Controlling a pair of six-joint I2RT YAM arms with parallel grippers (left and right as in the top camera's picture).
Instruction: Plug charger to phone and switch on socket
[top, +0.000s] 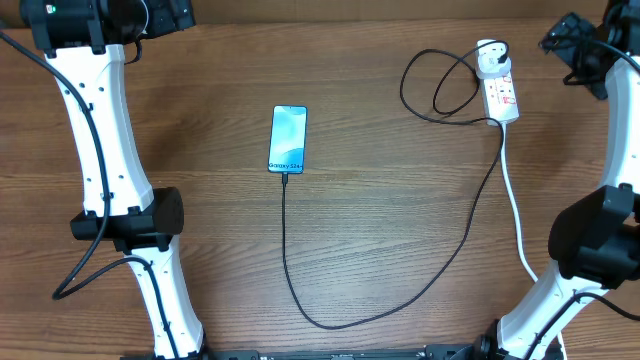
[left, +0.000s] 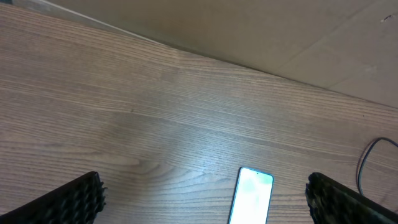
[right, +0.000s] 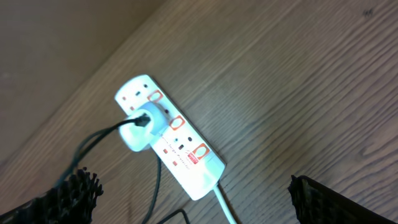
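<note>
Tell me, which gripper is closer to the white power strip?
Right. The right gripper hangs just beside the power strip; the left gripper is far off on the opposite side, beyond the phone.

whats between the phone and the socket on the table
In the overhead view it is mostly bare wood from the phone, then the black cable of the charger loops just before the socket. Nothing else lies there.

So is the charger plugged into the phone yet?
Looks plugged in: the charger has its black tip at the bottom edge of the phone.
</note>
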